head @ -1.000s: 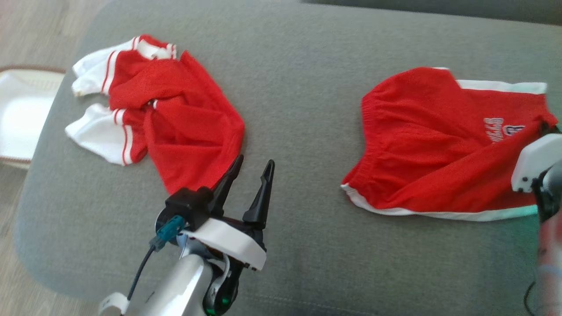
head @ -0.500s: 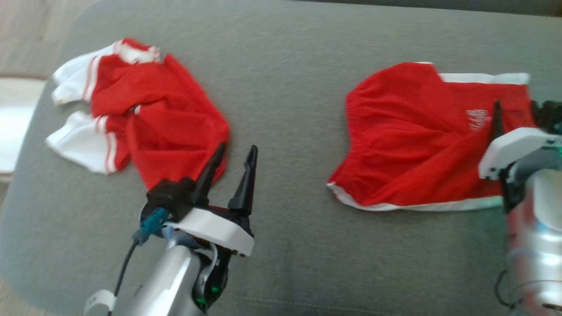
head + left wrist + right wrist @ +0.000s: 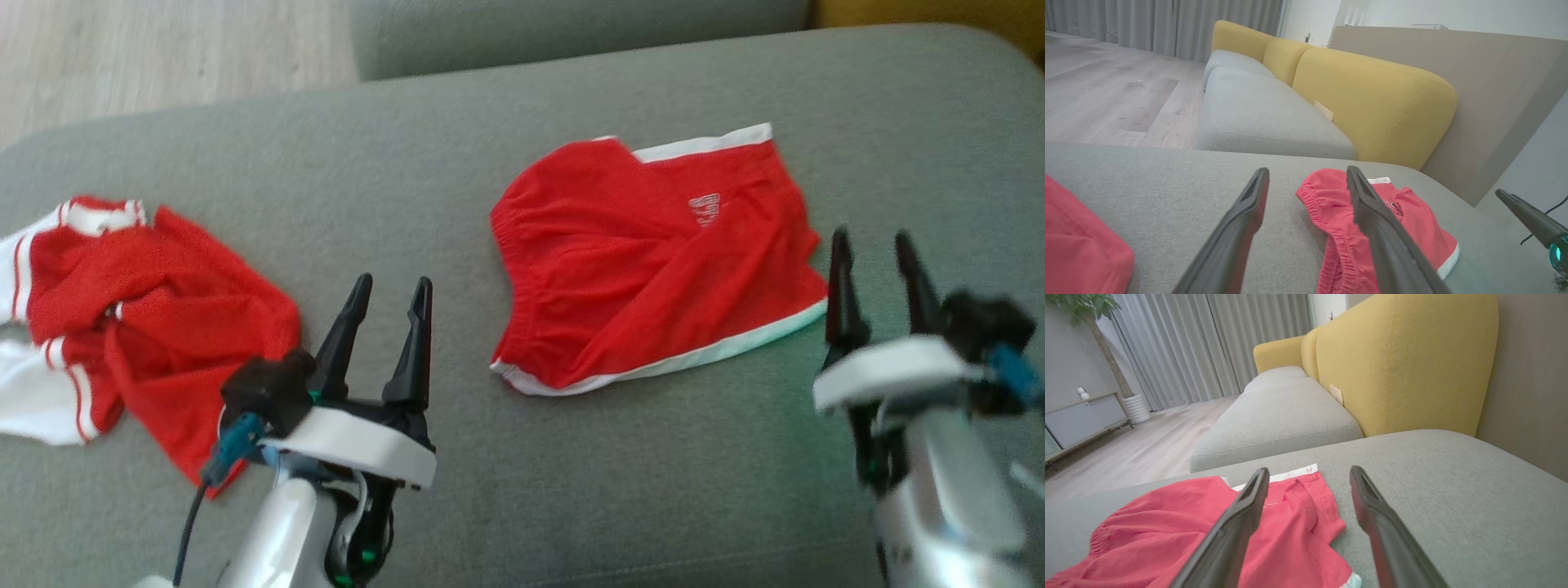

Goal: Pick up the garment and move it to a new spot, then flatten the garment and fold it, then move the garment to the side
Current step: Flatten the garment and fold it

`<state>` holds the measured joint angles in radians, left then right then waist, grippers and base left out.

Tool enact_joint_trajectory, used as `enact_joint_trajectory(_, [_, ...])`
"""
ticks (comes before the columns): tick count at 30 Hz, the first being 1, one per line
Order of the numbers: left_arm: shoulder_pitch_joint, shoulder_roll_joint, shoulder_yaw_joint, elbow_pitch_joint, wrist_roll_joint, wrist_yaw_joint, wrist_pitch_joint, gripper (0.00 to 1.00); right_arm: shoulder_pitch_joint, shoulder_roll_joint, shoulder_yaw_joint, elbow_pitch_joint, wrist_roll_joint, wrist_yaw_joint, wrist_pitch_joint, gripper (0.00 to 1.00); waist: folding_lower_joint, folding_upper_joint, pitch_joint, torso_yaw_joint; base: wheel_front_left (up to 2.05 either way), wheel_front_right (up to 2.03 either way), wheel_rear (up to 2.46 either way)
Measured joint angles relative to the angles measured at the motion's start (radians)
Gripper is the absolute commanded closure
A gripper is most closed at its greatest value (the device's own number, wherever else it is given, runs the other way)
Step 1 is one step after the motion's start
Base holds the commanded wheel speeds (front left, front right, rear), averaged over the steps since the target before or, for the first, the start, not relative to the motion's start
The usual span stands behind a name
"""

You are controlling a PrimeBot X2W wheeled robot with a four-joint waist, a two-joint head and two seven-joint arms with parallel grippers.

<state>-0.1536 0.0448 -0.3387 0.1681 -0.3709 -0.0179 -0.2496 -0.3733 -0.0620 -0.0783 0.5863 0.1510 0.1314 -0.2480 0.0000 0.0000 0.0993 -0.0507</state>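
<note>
The garment, a pair of red shorts (image 3: 645, 261) with white trim, lies folded on the grey cushion right of centre. It also shows in the left wrist view (image 3: 1404, 220) and the right wrist view (image 3: 1167, 531). My right gripper (image 3: 870, 241) stands open just right of the shorts' hem, apart from the cloth, fingers empty (image 3: 1308, 470). One right finger (image 3: 1531, 222) shows at the left wrist view's edge. My left gripper (image 3: 393, 286) is open and empty, between the shorts and a crumpled red and white shirt (image 3: 155, 310); in its own view (image 3: 1307, 171) its fingers point at the shorts' waistband.
The grey cushion (image 3: 571, 490) is broad, with bare fabric in front of both garments. Beyond it lie another grey seat (image 3: 1257, 110), yellow backrests (image 3: 1372, 102) and a wood floor (image 3: 163, 57). A brown wall panel (image 3: 1527, 375) rises at the right.
My right gripper has opened, let go of the shorts and drawn back to their right side. The head camera has swung right, so both garments sit further left in its view.
</note>
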Motion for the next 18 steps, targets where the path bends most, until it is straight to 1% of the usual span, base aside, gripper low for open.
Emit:
enact_joint_trajectory(4, [0.03,0.0,-0.002,-0.007,0.0,0.0,0.0,0.0,0.147,0.009,0.028,-0.145,0.058,0.0,0.0,0.0,0.0,0.0,-0.036,-0.03,0.0,0.0,0.0])
enact_joint_trajectory(7, [0.06,0.001,-0.003,-0.007,0.0,-0.001,0.0,0.0,0.227,0.01,0.039,-0.219,0.081,0.0,-0.002,0.0,0.0,0.0,-0.05,-0.044,0.0,0.0,0.0])
enact_joint_trajectory(10, [0.073,0.001,-0.003,-0.001,0.0,-0.003,0.0,0.0,0.264,0.013,0.046,-0.257,0.096,0.0,-0.002,0.0,0.0,0.0,-0.05,-0.054,0.0,0.0,0.0])
enact_joint_trajectory(11, [0.073,0.001,-0.003,0.0,0.004,-0.01,0.0,0.0,0.266,0.014,0.046,-0.267,0.096,0.0,-0.003,0.0,0.0,0.0,-0.045,-0.055,0.0,0.0,0.0])
enact_joint_trajectory(14, [0.068,0.001,-0.002,0.006,0.01,-0.01,0.0,0.0,0.262,0.014,0.054,-0.294,0.099,0.0,-0.003,0.0,0.0,0.0,-0.028,-0.057,0.0,0.0,0.0])
enact_joint_trajectory(16, [0.069,0.002,-0.002,0.029,0.01,-0.011,0.0,0.0,0.262,0.015,0.066,-0.299,0.099,0.0,-0.003,0.0,0.0,0.0,-0.021,-0.065,0.0,0.0,0.0])
enact_joint_trajectory(18, [0.068,0.002,-0.008,0.058,0.01,-0.02,0.0,0.0,0.262,0.015,0.07,-0.302,0.099,0.0,-0.002,0.0,0.0,0.0,-0.013,-0.078,0.0,0.0,0.0])
